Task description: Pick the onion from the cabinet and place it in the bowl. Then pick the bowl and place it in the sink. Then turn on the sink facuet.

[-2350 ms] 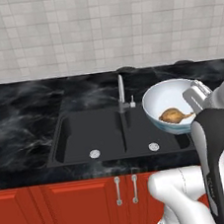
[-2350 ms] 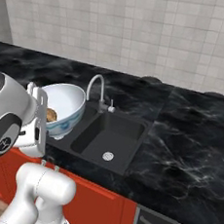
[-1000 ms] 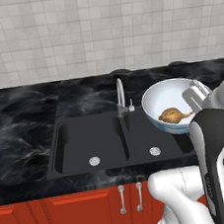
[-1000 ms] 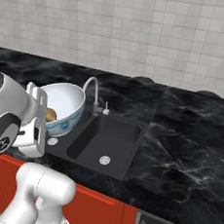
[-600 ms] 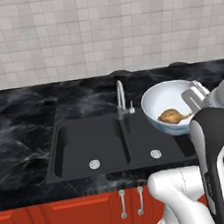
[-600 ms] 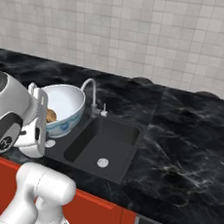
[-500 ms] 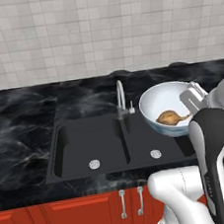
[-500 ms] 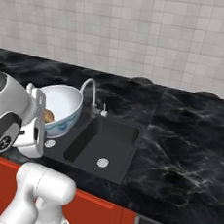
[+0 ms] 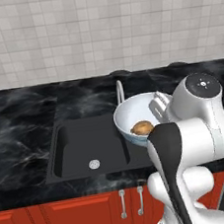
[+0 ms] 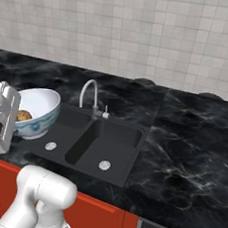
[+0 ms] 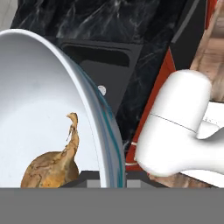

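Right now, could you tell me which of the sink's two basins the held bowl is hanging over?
The bowl hangs over the basin nearer the arm, right of the faucet in the left base view; the other basin's drain lies uncovered.

We see a glossy white arm (image 9: pixel 199 138) built of thick rounded segments, with smooth bulging shells at each joint. 1 round dark cap with small light markings sits on the top joint, and a curved black band runs down the nearest segment. The gripper (image 9: pixel 159 105) is a pale grey, boxy block with ribbed sides. No cables or screws show.
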